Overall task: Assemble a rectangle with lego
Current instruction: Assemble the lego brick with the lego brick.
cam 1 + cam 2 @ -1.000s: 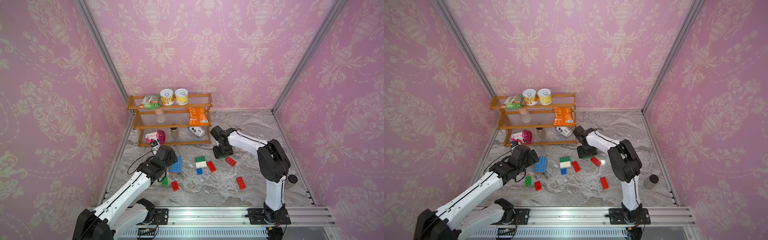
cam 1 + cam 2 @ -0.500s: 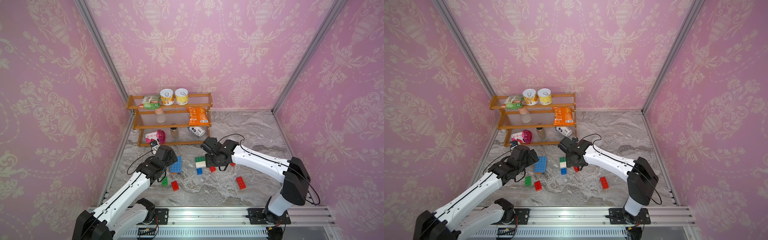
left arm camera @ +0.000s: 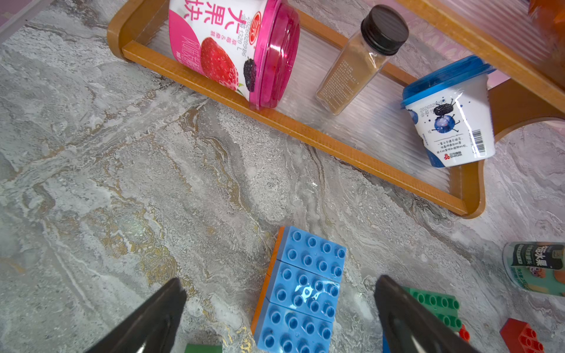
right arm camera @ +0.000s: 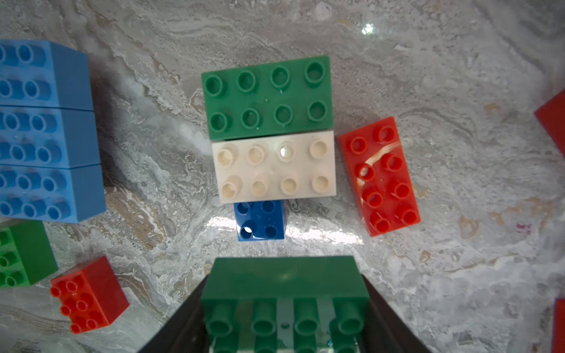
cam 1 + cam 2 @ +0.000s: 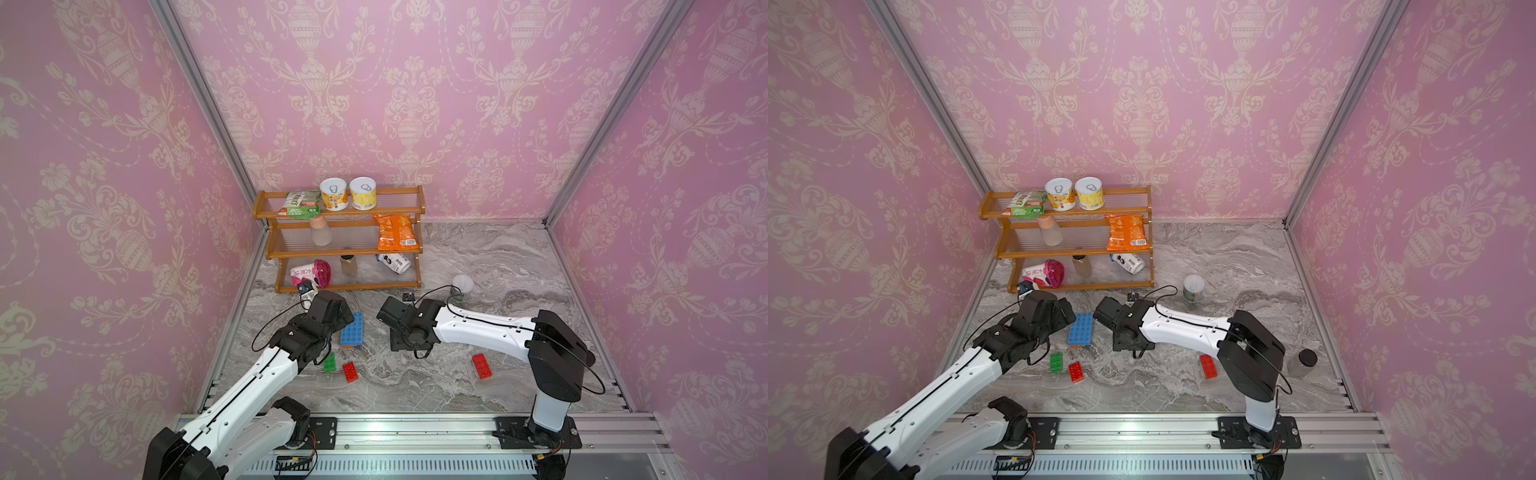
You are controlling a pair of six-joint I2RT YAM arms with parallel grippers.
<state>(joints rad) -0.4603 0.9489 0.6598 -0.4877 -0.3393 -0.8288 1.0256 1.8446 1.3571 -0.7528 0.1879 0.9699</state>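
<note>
My right gripper (image 4: 284, 305) is shut on a green brick (image 4: 284, 275), held above the marble floor. Directly under it lie a green brick (image 4: 267, 97) and a white brick (image 4: 273, 166) side by side, a small blue brick (image 4: 260, 220) against the white one, and a red brick (image 4: 379, 175) beside them. In both top views the right gripper (image 5: 390, 318) hides that cluster. My left gripper (image 3: 278, 284) stands open over a blue slab of three bricks (image 3: 302, 290) on an orange base, touching nothing. The blue slab (image 5: 352, 330) lies between the two grippers.
Loose bricks lie around: a green one (image 5: 330, 362) and a red one (image 5: 350, 371) near the left arm, another red one (image 5: 482, 365) near the right arm. A wooden shelf (image 5: 345, 249) with snacks stands behind, a cup (image 5: 462, 284) beside it. A dark-lidded jar (image 5: 1302, 361) stands at the right.
The right arm has swung from the back right toward the middle, carrying the green brick over the green and white bricks. The left arm has not moved.
</note>
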